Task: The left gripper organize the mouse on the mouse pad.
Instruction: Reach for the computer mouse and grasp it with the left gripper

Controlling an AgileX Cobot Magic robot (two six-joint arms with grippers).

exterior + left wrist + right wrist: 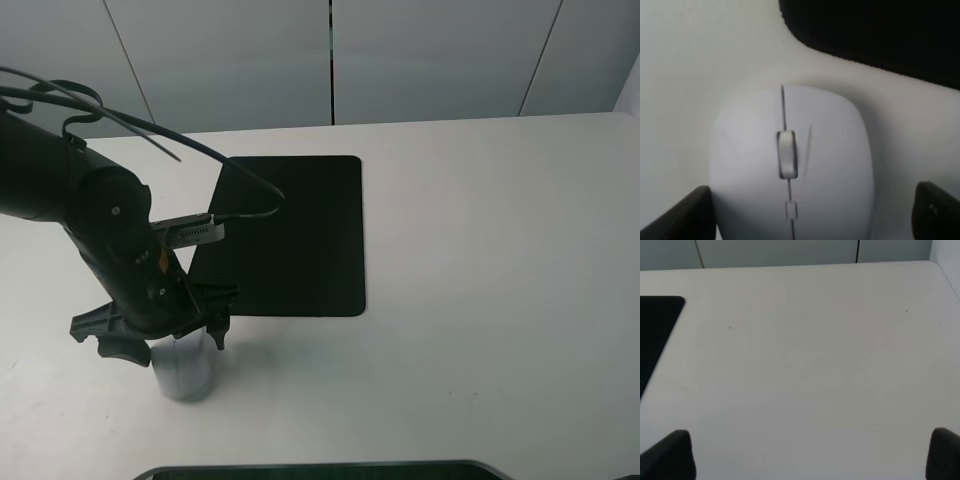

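– Grey wall panels are being seen behind a white surface [480,300]. Where is the mouse being found?
– The mouse [185,372] is being seen off the mouse pad [290,235], lying on the bare surface near the pad's near corner, on the left arm's side. It is being straddled by the left pincer [168,340], whose jaws are being held apart, one on each side, with nothing clenched.
– And the other arm?
– The right pincer [805,460] is being held released over bare surface, with nothing between its jaws.
– What is being risked from here?
– By judgement, a smooth, rounded shell is being approached. If the jaws are closed too high or off-centre, the mouse could be squeezed out or spun. One finger [677,215] is being shown closer to the shell than the other, so a sideways nudge is being invited on closing. A low carry is also being risked: the mouse could be caught on the pad's edge and the pad pushed askew.
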